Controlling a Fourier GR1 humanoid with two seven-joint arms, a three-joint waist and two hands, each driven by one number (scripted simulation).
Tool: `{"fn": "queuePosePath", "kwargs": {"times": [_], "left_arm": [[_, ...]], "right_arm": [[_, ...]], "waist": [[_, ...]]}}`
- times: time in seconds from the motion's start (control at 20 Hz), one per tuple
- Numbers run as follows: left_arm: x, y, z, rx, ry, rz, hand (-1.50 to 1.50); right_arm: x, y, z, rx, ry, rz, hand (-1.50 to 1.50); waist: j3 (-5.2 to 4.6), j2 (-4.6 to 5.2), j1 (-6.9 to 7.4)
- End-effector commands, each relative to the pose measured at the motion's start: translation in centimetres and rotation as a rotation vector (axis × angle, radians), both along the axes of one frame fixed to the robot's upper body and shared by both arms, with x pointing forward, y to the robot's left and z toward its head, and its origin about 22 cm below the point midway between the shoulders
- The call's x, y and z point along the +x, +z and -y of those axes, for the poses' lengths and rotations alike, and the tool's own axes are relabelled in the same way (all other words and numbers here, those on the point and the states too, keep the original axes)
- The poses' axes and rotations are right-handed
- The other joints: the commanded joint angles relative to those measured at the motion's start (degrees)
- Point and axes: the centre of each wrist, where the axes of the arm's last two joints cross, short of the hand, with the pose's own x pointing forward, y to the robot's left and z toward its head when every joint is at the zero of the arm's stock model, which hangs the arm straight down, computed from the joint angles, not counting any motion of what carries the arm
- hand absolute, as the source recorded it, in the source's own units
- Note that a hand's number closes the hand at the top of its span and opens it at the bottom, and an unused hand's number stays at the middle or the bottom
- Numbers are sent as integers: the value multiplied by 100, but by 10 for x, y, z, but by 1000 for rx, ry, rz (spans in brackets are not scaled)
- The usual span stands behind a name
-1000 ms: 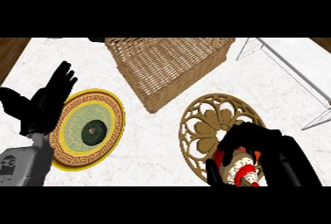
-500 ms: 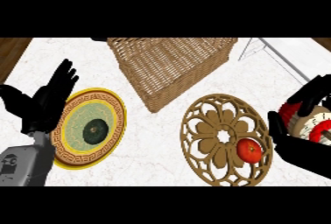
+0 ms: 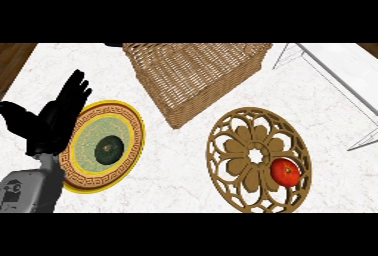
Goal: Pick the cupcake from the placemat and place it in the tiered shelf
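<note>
— Where was the left hand (image 3: 55,125)?

— Well to the left of the placemat (image 3: 235,150), at the left edge of the plate (image 3: 133,125). Its fingers were released: straight, pointing up, holding nothing. The grey forearm (image 3: 29,187) came in under it from the lower left corner.

— And the right hand?

— It did not show, so I could not tell how its fingers stood.

— The cupcake?

— I could not see it. The only thing on the placemat was a red fruit (image 3: 285,172), low on its right side, inside the carved rim.

— What was the placemat like?

— A round, openwork wooden piece with a flower pattern, flat on the white counter (image 3: 177,172).

— And the shelf (image 3: 332,67)?

— Up and to the right of the placemat, apart from it: a white frame running to the right edge. Only part of it showed, and nothing lay on that part.

— Anything else near the placemat?

— A wicker basket (image 3: 196,75) just above and to its left, one corner pointing down towards the gap between plate and placemat. The plate, left of the placemat, had a gold patterned rim and a dark green round thing (image 3: 109,149) at its middle.
</note>
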Motion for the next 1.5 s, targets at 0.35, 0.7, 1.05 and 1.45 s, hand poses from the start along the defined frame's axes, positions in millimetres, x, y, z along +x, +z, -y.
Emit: {"fn": "queuePosePath", "kwargs": {"times": [0.35,0.7,1.05,1.45], "left_arm": [[1,0,-9,1,-21,1,0],[5,3,-12,-12,-6,-19,0],[13,8,-1,9,3,-9,0],[-7,0,5,-2,-22,0,0]], "right_arm": [[39,-23,103,110,-104,46,150],[49,-62,136,85,-75,37,150],[46,-56,196,89,-78,50,150],[46,-75,223,120,-303,26,-150]], "waist": [[0,15,65],[0,6,35],[1,10,35],[5,19,103]]}}
